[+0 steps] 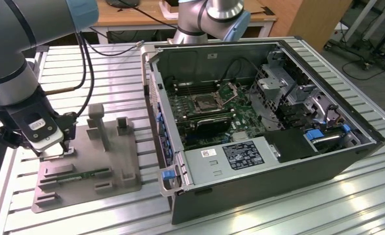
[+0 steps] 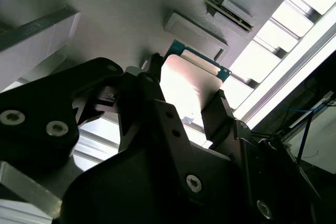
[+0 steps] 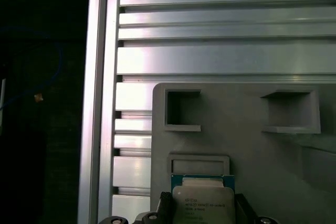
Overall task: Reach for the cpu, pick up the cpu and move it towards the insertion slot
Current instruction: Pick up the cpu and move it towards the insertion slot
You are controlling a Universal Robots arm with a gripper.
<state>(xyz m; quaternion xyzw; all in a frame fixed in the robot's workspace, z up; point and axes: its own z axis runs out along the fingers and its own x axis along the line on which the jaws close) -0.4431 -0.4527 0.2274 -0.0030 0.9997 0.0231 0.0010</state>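
The arm [image 1: 10, 54] is built of silver-grey tubular sections closed by pale blue joint caps [image 1: 81, 10]. Black cables [image 1: 86, 73] are run alongside it. The gripper [image 2: 186, 90] is formed of matt black angular plates fastened with round silver screws [image 2: 193, 183]; a white panel [image 1: 39, 128] is carried on its housing.
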